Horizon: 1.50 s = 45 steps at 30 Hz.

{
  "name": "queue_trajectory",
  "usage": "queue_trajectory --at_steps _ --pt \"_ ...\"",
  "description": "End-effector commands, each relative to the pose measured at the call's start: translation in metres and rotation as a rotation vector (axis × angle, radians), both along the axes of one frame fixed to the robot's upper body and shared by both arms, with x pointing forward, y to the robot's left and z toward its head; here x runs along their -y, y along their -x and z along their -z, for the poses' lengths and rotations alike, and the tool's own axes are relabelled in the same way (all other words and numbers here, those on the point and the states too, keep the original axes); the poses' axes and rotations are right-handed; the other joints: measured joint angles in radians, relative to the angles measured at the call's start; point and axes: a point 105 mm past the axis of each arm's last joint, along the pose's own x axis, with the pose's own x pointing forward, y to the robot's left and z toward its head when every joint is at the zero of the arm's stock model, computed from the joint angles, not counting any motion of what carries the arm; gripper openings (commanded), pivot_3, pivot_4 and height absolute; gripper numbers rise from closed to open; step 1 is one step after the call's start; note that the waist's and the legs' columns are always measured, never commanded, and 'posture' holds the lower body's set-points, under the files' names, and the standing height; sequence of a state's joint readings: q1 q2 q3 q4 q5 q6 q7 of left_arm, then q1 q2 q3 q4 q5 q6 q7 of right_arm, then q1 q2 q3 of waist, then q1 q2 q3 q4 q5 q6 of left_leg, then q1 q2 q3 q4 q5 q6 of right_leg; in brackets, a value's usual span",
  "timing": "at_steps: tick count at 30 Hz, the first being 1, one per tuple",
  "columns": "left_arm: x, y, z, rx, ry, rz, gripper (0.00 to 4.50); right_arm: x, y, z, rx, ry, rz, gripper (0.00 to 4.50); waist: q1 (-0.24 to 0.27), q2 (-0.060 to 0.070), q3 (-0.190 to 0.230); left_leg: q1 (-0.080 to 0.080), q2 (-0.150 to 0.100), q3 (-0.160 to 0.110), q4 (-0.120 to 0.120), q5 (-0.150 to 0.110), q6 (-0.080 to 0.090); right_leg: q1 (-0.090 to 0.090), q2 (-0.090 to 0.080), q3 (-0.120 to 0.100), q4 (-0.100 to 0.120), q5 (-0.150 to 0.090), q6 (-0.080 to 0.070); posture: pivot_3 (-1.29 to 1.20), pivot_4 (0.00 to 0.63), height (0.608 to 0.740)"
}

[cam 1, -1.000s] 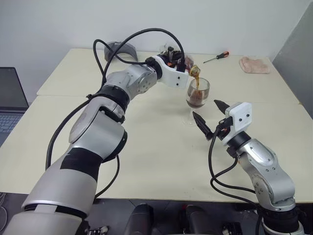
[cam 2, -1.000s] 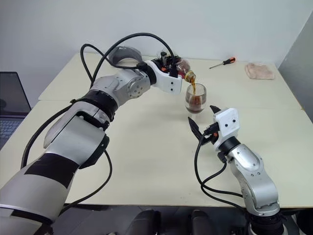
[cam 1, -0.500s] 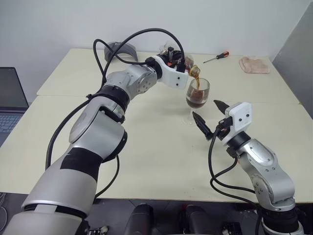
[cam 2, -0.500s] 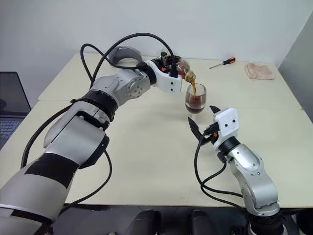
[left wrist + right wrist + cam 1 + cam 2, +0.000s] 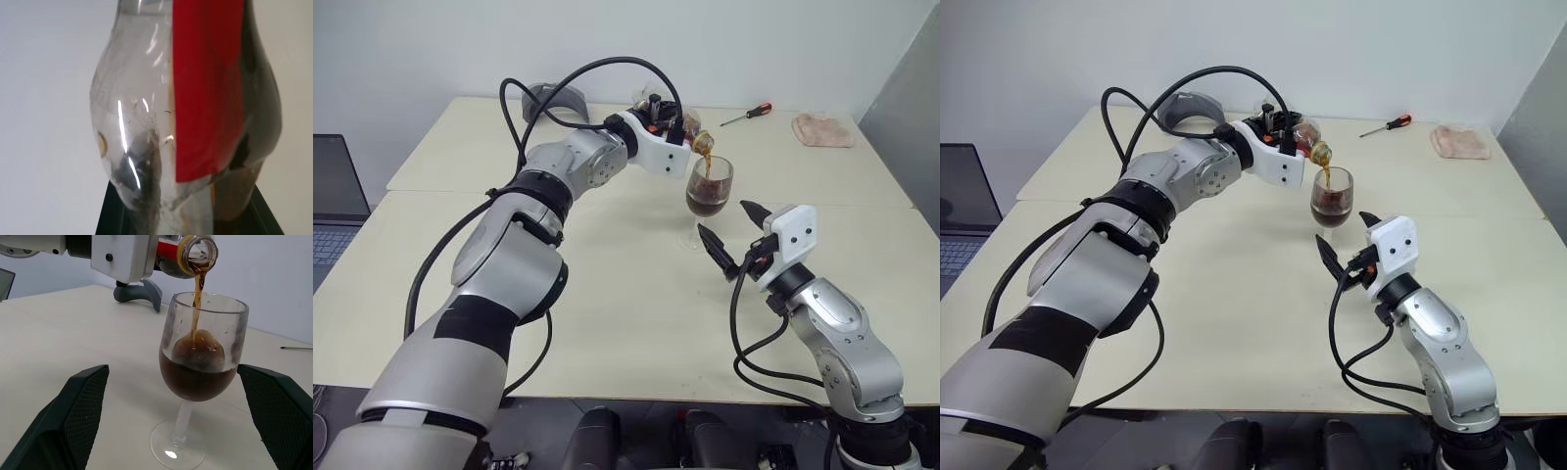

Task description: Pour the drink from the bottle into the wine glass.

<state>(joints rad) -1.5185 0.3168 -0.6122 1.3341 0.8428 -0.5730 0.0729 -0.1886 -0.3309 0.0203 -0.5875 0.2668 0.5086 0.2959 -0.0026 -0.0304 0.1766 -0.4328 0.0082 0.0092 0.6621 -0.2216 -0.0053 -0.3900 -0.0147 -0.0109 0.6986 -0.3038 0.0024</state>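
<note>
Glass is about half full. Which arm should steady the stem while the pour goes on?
Right. Its gripper is open, just short of the wine glass, fingers apart on either side. The left gripper is shut on the tilted bottle, pouring.

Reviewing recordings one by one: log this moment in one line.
phase: pouring | left gripper: shut on bottle | drink: streaming into wine glass | right gripper: open, beside glass
</note>
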Motion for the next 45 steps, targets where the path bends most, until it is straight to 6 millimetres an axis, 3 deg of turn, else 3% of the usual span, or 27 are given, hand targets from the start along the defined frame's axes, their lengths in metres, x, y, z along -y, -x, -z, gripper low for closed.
queue_trajectory --at_steps 1,13,19,25,29,34,39,42,45 --pt "0.007 0.005 -0.027 0.034 0.081 0.034 0.79 -0.003 0.007 -0.016 0.063 -0.006 -0.016 4.5 0.0 0.0 0.0 0.0 0.0 0.0 0.0 0.0 0.0 0.0 0.0 0.0 0.0 0.0 0.0 0.0 0.15 0.74" --pt "0.013 0.01 -0.034 -0.112 0.289 0.102 0.79 -0.009 0.008 -0.016 0.064 -0.012 -0.045 4.5 0.0 0.0 0.0 0.0 0.0 0.0 0.0 0.0 0.0 0.0 0.0 0.0 0.0 0.0 0.0 0.0 0.15 0.74" --pt "0.016 0.01 -0.025 -0.248 0.412 0.131 0.79 -0.011 0.009 -0.015 0.061 -0.007 -0.048 4.5 -0.001 0.0 0.0 0.0 0.0 0.0 0.0 0.0 0.0 0.0 0.0 0.0 0.0 0.0 0.0 0.0 0.15 0.74" --pt "0.003 0.005 -0.026 -0.363 0.6 0.124 0.79 -0.012 0.011 -0.011 0.044 0.015 -0.068 4.5 -0.002 0.0 0.0 0.0 0.0 0.0 0.0 0.0 0.0 0.0 0.0 0.0 0.0 0.0 0.0 0.0 0.15 0.74" --pt "-0.014 0.0 -0.018 -0.435 0.727 0.106 0.79 -0.016 0.016 -0.011 0.042 0.037 -0.114 4.5 -0.002 0.0 0.0 0.0 0.0 0.0 0.0 0.0 0.0 0.0 0.0 0.0 0.001 0.0 0.0 0.0 0.15 0.74" --pt "-0.045 -0.006 0.003 -0.519 0.91 0.071 0.79 -0.033 0.04 0.0 -0.037 0.086 -0.346 4.5 -0.004 0.0 0.0 0.001 0.0 0.0 0.001 0.0 0.0 0.0 0.0 0.0 0.001 0.0 0.0 0.0 0.15 0.74" --pt "-0.11 -0.007 0.048 -0.56 1.145 -0.072 0.79 -0.043 0.052 0.002 -0.09 0.127 -0.511 4.5 -0.013 0.001 0.0 0.001 0.001 -0.001 0.001 0.0 0.0 0.0 0.0 0.0 0.001 0.0 0.0 0.0 0.15 0.74" --pt "-0.139 0.002 0.073 -0.577 1.258 -0.112 0.79 -0.046 0.049 0.0 -0.086 0.139 -0.54 4.5 -0.015 0.001 0.0 0.001 0.002 -0.001 0.001 0.0 0.0 0.0 0.0 -0.001 0.002 0.0 0.0 0.0 0.15 0.74" --pt "-0.156 0.007 0.083 -0.576 1.325 -0.146 0.79 -0.048 0.046 -0.003 -0.073 0.137 -0.553 4.5 -0.006 0.0 -0.001 0.001 0.001 -0.002 0.002 0.0 0.0 0.001 0.0 -0.001 0.002 0.0 0.0 0.0 0.15 0.74"
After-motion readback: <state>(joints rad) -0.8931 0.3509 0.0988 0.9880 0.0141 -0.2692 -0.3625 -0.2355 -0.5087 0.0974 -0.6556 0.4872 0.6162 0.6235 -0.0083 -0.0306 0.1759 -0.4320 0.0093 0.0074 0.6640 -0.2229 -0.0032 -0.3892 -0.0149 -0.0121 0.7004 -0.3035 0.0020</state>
